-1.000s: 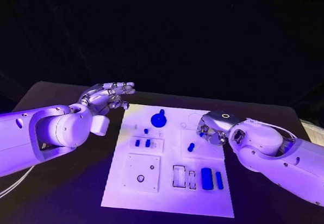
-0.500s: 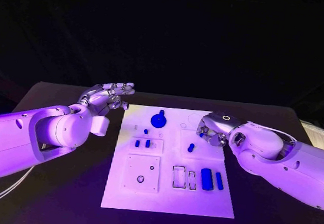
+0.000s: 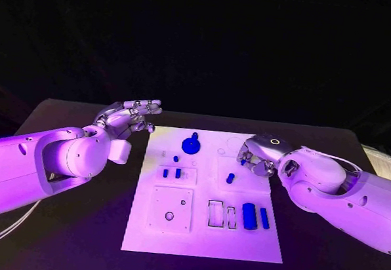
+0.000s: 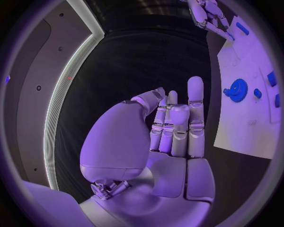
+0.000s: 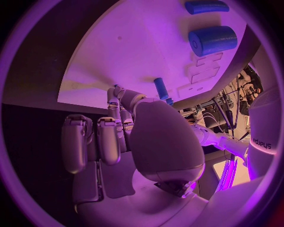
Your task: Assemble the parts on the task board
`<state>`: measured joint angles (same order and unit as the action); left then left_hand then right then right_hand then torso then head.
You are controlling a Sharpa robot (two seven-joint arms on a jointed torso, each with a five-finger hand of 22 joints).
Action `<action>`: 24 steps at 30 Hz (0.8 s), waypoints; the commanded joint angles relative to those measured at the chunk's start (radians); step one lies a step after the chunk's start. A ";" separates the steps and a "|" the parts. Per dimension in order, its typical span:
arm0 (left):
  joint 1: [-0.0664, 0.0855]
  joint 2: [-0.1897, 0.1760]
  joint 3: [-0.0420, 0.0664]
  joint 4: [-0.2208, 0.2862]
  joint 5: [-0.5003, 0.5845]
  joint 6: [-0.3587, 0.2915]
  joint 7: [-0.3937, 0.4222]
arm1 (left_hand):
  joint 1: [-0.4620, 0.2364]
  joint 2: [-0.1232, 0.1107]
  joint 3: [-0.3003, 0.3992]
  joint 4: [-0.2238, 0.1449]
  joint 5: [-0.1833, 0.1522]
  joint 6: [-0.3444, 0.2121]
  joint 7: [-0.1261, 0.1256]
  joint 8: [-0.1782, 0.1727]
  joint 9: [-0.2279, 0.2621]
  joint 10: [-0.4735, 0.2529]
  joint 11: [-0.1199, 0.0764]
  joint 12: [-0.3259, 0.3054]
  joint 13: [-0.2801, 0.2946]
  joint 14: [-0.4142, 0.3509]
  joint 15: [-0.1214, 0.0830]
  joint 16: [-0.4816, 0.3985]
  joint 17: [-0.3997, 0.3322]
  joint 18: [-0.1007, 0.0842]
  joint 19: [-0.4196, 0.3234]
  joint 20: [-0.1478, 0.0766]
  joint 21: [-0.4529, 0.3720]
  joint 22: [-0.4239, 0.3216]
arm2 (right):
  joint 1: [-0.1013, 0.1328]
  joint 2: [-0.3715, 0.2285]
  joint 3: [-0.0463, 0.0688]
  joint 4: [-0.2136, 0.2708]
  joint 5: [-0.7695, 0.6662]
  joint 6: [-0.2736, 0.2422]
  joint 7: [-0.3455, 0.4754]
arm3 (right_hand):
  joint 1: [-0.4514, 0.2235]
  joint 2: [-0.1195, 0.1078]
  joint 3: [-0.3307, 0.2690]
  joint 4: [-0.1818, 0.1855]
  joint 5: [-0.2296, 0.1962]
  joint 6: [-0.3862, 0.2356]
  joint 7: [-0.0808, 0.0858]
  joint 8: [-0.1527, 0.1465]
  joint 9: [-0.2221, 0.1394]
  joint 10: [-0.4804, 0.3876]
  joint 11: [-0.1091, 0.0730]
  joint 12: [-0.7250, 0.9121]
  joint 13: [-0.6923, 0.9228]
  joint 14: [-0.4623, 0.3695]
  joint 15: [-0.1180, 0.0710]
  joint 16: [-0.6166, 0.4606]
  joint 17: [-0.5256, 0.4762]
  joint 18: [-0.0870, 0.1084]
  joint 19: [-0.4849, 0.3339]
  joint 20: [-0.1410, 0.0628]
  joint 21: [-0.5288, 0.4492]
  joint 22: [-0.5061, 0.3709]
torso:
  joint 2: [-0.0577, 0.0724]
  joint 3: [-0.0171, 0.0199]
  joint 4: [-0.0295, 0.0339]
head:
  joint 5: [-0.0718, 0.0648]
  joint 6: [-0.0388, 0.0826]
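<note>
The black table [image 3: 75, 111] carries a white task board [image 3: 205, 235] at its middle, lying flat with its long side running away from the robot. Behind the table the room is dark and featureless.

On the board, a round blue disc [image 3: 191, 145] sits near the far edge. Two small blue pegs [image 3: 171, 172] stand side by side in a recessed frame on the left half. A short blue pin [image 3: 231, 177] lies near the centre. Toward the near right, a thick blue cylinder [image 3: 249, 215] and a thinner blue bar [image 3: 264, 217] lie parallel, just beside two narrow rectangular slots [image 3: 222, 214]. A square recess [image 3: 171, 207] occupies the near left.

The left hand [image 3: 132, 115] hovers off the board's far left corner, above the table. In the left wrist view its fingers [image 4: 177, 124] stand upright and close together, the thumb leaning toward them, nothing held.

The right hand [image 3: 256, 156] is over the board's far right area, fingers pointed down. In the right wrist view its fingers [image 5: 101, 140] are curled; the thumb tip sits close to the short blue pin. It neither touches nor holds the pin.
</note>
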<state>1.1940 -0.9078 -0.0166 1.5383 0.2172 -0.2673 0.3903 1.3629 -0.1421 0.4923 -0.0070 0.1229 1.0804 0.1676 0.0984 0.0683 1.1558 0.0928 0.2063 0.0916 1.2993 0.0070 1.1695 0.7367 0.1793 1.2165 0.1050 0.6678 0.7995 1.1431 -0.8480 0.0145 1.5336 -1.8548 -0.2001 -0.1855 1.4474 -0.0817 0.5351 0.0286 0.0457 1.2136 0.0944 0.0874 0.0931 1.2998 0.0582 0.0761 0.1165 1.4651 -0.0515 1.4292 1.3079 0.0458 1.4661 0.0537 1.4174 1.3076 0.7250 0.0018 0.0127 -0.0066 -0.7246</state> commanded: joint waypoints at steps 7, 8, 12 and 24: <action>0.001 0.000 0.000 -0.003 0.004 0.009 -0.004 | -0.005 0.008 -0.006 -0.004 -0.004 -0.009 0.003 0.000 -0.001 -0.012 0.001 0.006 0.001 -0.007 0.001 -0.006 -0.005 0.002 0.002 0.001 -0.006 -0.002 | 0.006 -0.020 0.007 0.039 -0.004 -0.011 0.000 | -0.011 -0.003 0.005 -0.001 0.003 0.013 0.004 0.006 0.025 0.036 -0.027 -0.004 0.001 0.072 0.000 0.005 0.075 0.003 0.012 -0.003 0.004 0.064 | 0.000 0.0004 0.0004 | -0.001 0.001; 0.001 0.000 0.000 -0.003 0.004 0.009 -0.004 | -0.006 0.008 -0.006 -0.004 -0.004 -0.011 0.003 0.000 -0.001 -0.013 0.002 0.007 0.001 -0.008 0.002 -0.007 -0.007 0.002 0.002 0.002 -0.007 -0.002 | 0.006 -0.022 0.008 0.045 -0.002 -0.011 0.000 | -0.011 -0.003 0.005 -0.001 0.003 0.013 0.004 0.006 0.025 0.036 -0.027 -0.004 0.001 0.072 0.000 0.005 0.075 0.003 0.012 -0.003 0.004 0.064 | 0.000 0.0004 0.0004 | -0.001 0.001; 0.001 0.000 0.000 -0.004 0.004 0.010 -0.005 | -0.006 0.008 -0.007 -0.005 -0.004 -0.011 0.003 0.000 -0.001 -0.014 0.002 0.008 0.001 -0.008 0.002 -0.007 -0.008 0.002 0.002 0.002 -0.007 -0.002 | 0.008 -0.035 0.011 0.077 0.004 -0.015 -0.002 | -0.011 -0.003 0.005 -0.001 0.003 0.014 0.004 0.006 0.025 0.037 -0.027 -0.005 0.000 0.072 0.000 0.004 0.074 0.003 0.012 -0.003 0.005 0.064 | 0.000 0.0004 0.0006 | 0.001 0.000; 0.000 0.003 0.000 -0.004 0.004 0.015 -0.007 | -0.007 0.009 -0.007 -0.005 -0.004 -0.012 0.004 -0.001 -0.001 -0.016 0.002 0.009 0.001 -0.009 0.002 -0.007 -0.009 0.002 0.002 0.002 -0.008 -0.003 | 0.005 -0.013 0.018 0.199 -0.004 -0.043 0.010 | -0.014 -0.004 0.007 -0.003 0.003 0.014 0.004 0.006 0.026 0.037 -0.027 -0.006 0.000 0.072 0.002 0.005 0.075 0.003 0.012 -0.002 0.004 0.064 | 0.000 0.0000 0.0008 | 0.023 -0.008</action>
<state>1.1939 -0.9073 -0.0167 1.5330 0.2174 -0.2666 0.3816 1.3590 -0.1382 0.4896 -0.0098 0.1229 1.0769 0.1710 0.0984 0.0684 1.1452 0.0962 0.2124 0.0914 1.2955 0.0109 1.1695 0.7290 0.1794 1.2165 0.1050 0.6622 0.7974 1.1498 -0.8657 0.0320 1.7235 -1.8491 -0.2296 -0.1835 1.4411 -0.0889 0.5381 0.0258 0.0466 1.2168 0.0912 0.0910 0.0931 1.2999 0.0580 0.0723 0.1164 1.4652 -0.0514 1.4291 1.3076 0.0457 1.4661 0.0538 1.4174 1.3074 0.7252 0.0021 0.0131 0.0096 -0.7300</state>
